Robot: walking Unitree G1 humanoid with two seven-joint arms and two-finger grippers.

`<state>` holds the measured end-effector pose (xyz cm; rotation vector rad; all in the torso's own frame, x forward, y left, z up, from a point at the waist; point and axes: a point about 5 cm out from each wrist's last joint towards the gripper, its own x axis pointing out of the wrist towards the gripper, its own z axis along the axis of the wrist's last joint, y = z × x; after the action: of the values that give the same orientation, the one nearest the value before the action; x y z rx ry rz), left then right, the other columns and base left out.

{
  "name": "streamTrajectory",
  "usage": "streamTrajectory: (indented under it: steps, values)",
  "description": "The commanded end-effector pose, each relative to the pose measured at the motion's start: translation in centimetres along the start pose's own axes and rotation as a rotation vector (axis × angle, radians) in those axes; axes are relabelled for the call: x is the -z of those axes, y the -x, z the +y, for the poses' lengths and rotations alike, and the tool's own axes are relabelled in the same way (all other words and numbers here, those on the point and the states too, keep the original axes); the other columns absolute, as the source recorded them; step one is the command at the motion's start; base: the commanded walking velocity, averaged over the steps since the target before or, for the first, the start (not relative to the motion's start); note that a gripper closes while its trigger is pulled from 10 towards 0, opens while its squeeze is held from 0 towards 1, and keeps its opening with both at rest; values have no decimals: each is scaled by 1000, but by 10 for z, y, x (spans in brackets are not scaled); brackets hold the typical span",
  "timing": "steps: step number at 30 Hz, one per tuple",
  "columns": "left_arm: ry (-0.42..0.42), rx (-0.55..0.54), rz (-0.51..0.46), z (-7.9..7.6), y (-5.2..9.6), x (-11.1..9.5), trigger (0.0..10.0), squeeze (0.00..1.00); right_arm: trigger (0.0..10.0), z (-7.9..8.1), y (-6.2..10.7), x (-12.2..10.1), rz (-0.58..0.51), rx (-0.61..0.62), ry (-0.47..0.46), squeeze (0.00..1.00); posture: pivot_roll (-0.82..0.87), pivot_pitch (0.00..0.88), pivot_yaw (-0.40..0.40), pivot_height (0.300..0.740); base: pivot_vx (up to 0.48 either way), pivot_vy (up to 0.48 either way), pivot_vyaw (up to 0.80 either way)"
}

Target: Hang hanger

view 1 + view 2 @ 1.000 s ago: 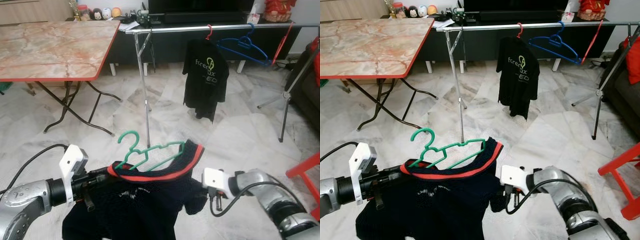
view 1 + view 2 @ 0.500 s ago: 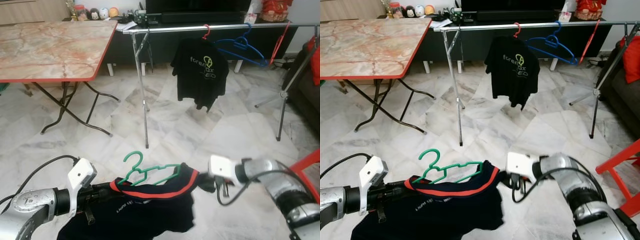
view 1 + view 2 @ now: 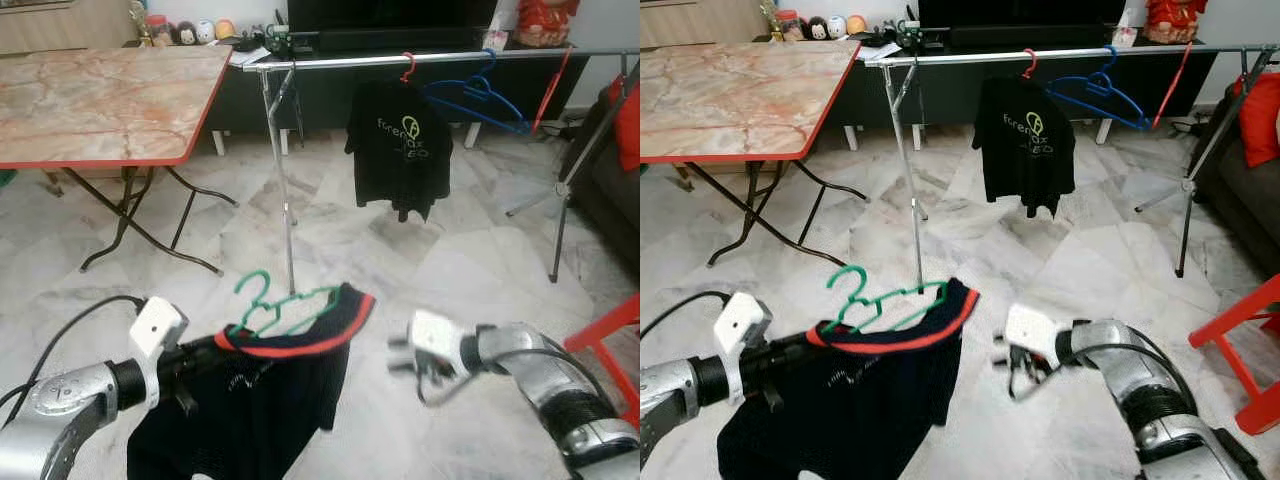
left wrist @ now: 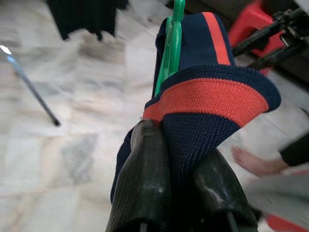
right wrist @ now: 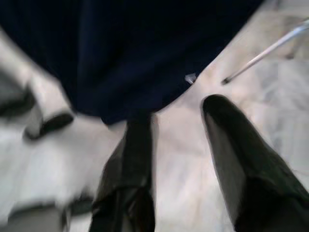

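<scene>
Well short of the rail [image 3: 420,60], left gripper [image 4: 178,159] jaws clenched on the shirt [image 3: 250,400] collar and the hanger inside it, right gripper [image 5: 178,145] jaws released, so the hanger [image 3: 275,300] could easily slip out.

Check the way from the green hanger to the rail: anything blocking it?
Nothing visible does. The left gripper holds the shirt with its green hanger; bare floor lies ahead to the rail. The rack's upright stands straight ahead; free rail lies right of it.
</scene>
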<state>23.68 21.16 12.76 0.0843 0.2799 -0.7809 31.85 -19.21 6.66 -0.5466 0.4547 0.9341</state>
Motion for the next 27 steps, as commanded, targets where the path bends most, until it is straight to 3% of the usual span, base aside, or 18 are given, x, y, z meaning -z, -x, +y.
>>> streamTrajectory:
  steps: [1, 5, 7, 9, 13, 14, 15, 16, 17, 27]
  values:
    - [-26, -41, -22, 5, 3, -4, 0, 0, 10000, -3, 1, -1, -37, 54, -59, 0, 1, 37, 14, 740, 0, 0, 0]
    - [-25, -51, -27, 5, 2, -4, 0, 0, 10000, -3, 0, -1, -38, 72, -69, 0, 1, 37, 14, 740, 0, 0, 0]
    - [-42, -192, -122, 11, -9, -13, 0, 0, 10000, 12, -9, -3, -176, 131, -312, 0, 1, 44, 13, 740, 0, 0, 0]
    - [-44, -207, -133, 12, -10, -14, 0, 0, 10000, 14, -9, -3, -191, 137, -340, 0, 1, 44, 13, 740, 0, 0, 0]
    - [-67, -340, -218, 18, -20, -23, 0, 0, 10000, 24, -16, 1, -229, 207, -448, 0, -12, 49, 13, 740, 0, 0, 0]
    - [-116, -325, -221, 11, -27, -29, 3294, 0, 10000, 30, -20, 1, -253, 195, -510, 0, -10, 50, 9, 740, 0, 0, 0]
    - [-138, -320, -224, 8, -31, -32, 3294, 0, 10000, 33, -22, 1, -264, 185, -534, 0, -10, 50, 9, 740, 0, 0, 0]
    - [-168, -313, -225, 5, -34, -34, 8745, 0, 10000, 35, -24, 1, -277, 177, -560, 0, -10, 50, 9, 740, 0, 0, 0]
    - [-194, -313, -226, 3, -37, -36, 10000, 0, 10000, 38, -25, 0, -285, 171, -579, 0, -10, 50, 9, 740, 0, 0, 0]
    - [-398, -322, -156, -8, -47, -28, 10000, 0, 10000, 33, -26, -26, -445, 159, -631, 0, -5, 53, 8, 740, 0, 0, 0]
